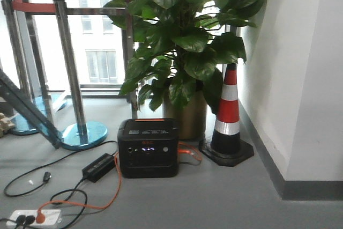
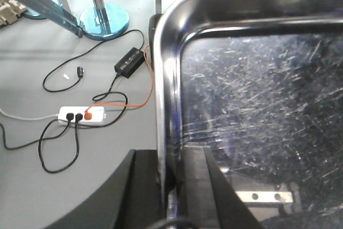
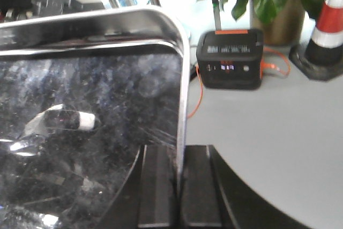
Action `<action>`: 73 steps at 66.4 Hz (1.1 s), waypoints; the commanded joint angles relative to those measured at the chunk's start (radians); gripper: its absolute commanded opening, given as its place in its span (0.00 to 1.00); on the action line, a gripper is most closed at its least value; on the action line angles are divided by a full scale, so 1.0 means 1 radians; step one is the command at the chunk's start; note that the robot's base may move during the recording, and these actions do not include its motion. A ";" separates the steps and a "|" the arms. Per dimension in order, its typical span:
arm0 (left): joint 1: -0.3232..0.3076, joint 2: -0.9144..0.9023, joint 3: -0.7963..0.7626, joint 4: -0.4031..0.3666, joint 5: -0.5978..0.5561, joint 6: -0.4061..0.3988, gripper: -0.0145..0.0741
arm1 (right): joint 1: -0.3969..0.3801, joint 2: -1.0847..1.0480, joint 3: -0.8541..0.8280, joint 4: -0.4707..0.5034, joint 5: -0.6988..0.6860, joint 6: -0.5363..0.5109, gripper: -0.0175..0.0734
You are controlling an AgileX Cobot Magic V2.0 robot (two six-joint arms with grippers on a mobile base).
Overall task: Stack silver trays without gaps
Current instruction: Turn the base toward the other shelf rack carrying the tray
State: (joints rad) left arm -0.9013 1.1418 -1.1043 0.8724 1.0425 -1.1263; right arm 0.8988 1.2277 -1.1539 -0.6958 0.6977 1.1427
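Aloft, the silver tray (image 2: 257, 105) hangs over the grey floor (image 2: 123, 138), its left rim pinched by the left claw (image 2: 172, 156), its right rim by the right claw (image 3: 178, 148); no second tray or stack shows, so the stacking looks undone

Power station (image 1: 148, 147), plant (image 1: 182, 36), traffic cone (image 1: 228, 116)

Scratched silver tray (image 2: 257, 105), red-white striped cone (image 1: 229, 112)
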 commanded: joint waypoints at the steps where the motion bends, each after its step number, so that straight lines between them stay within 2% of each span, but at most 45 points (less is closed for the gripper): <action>1: -0.019 0.009 -0.007 -0.020 -0.169 0.022 0.15 | 0.021 -0.004 -0.011 0.013 -0.285 -0.007 0.17; 20: -0.019 0.009 -0.007 -0.020 -0.169 0.022 0.15 | 0.021 -0.004 -0.011 0.013 -0.361 -0.007 0.17; 73: -0.019 0.009 -0.007 -0.020 -0.169 0.022 0.15 | 0.021 -0.004 -0.011 0.013 -0.366 -0.007 0.17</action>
State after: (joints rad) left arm -0.8964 1.1369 -1.1043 0.8778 1.0754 -1.1283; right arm 0.8919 1.2261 -1.1539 -0.7151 0.6058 1.1338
